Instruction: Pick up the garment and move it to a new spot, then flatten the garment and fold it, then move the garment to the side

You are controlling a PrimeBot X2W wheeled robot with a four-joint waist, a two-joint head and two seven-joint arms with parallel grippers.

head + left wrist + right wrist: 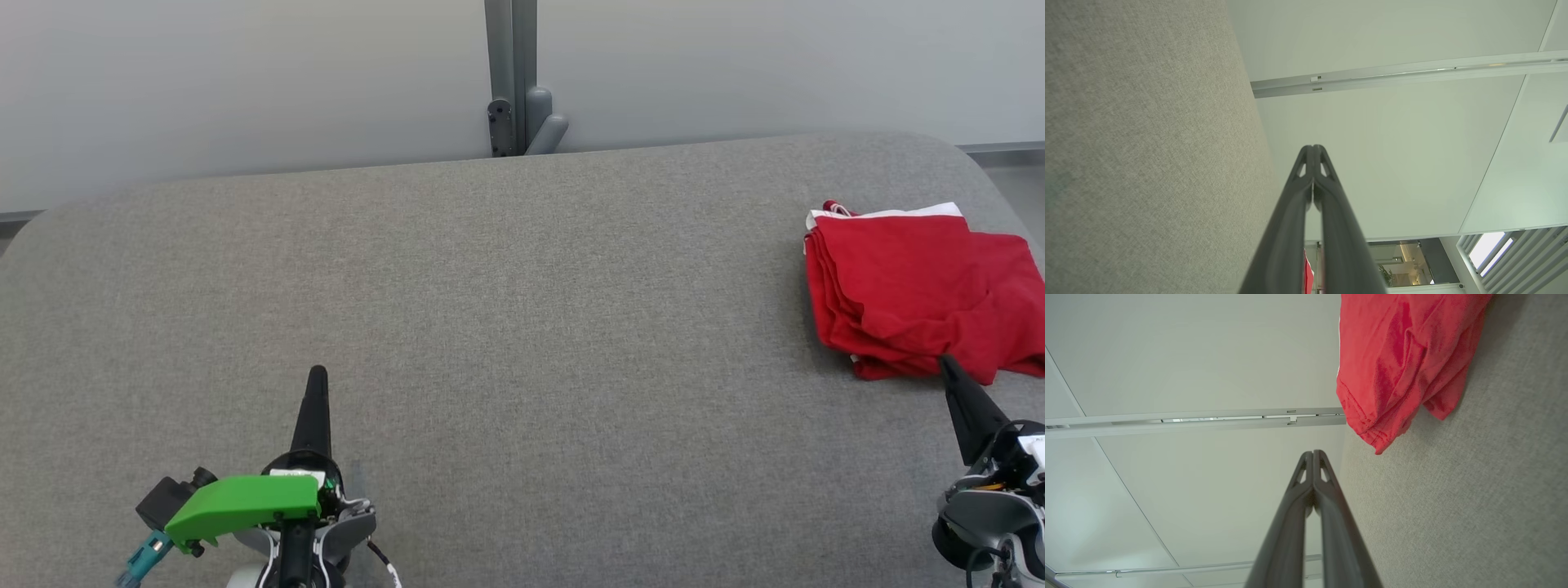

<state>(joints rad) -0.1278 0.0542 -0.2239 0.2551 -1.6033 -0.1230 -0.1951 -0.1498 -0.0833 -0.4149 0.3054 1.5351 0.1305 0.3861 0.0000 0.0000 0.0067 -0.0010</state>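
A broad grey fabric-covered table (522,327) fills the head view, backed by pale partition panels (245,82) joined at a grey post (510,73). The red garment (906,294), bunched in loose folded layers with a strip of white showing along its far edge, lies at the table's right side, its outer part cut off by the picture's edge.

The robot's 2 arms rest low at the near side. The right end effector (945,363) points at the garment's near hem, close to it but apart from it (the right wrist view shows a gap of bare cloth between tip and hem). Its fingers are pressed together and grip nothing. The left end effector (317,374), under a green wrist cover (245,502), sits well away over bare table, likewise closed and empty.

The risk from here appears to lie with the right arm. Fingers pressed together can only shove. A forward nudge would likely rumple the stacked layers or slide the pile toward the rounded table edge, where it could drop off.
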